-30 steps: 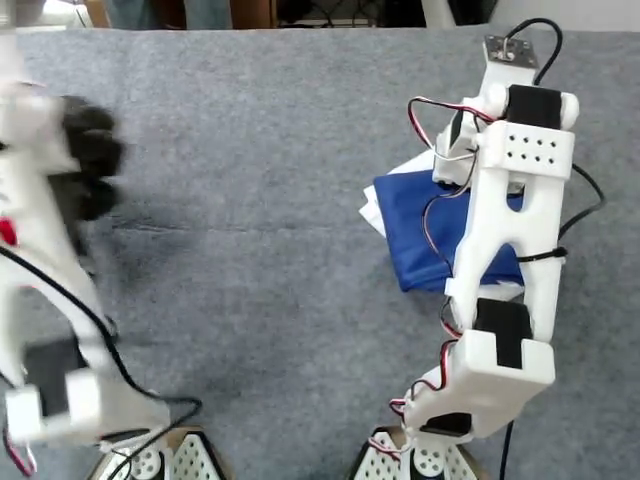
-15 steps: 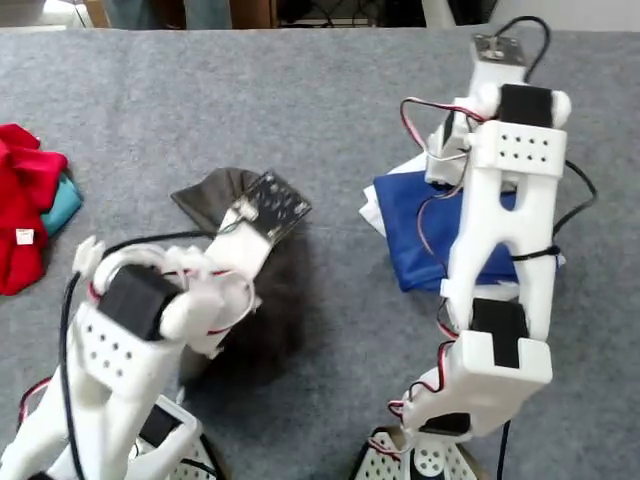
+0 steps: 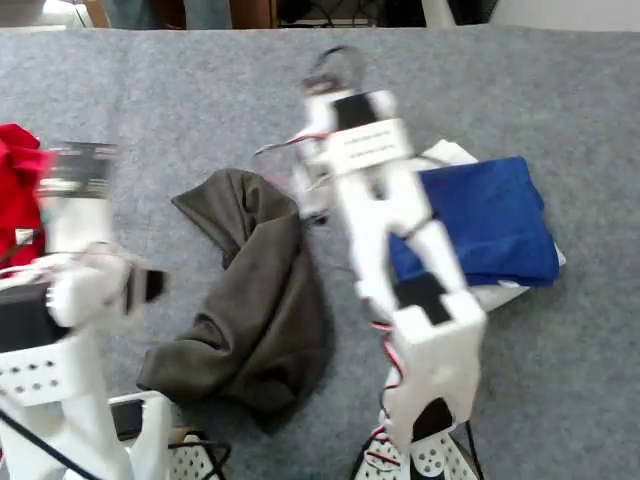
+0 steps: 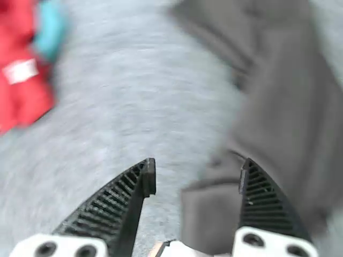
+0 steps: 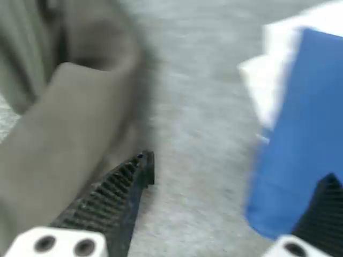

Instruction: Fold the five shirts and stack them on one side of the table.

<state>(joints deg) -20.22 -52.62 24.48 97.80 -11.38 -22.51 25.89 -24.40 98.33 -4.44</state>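
The left gripper (image 4: 195,179) was held open and empty over the edge of the crumpled grey shirt (image 3: 255,300). The right gripper (image 5: 236,176) was likewise open, between it and the blue shirt (image 3: 490,220). The blue shirt was seen folded on a white shirt (image 3: 500,294). The grey, red shirt (image 3: 15,200) and teal shirt (image 4: 51,29) were judged not yet folded.

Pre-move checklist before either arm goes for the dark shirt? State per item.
1. Left gripper open and empty: ok.
2. Right gripper open and empty: ok.
3. Dark shirt spread flat for folding: not ok, it lies crumpled.
4. Blue shirt folded and lying on the white shirt: ok.
5. Red shirt folded: not ok, it lies crumpled; it sits at the table's edge beside an arm.
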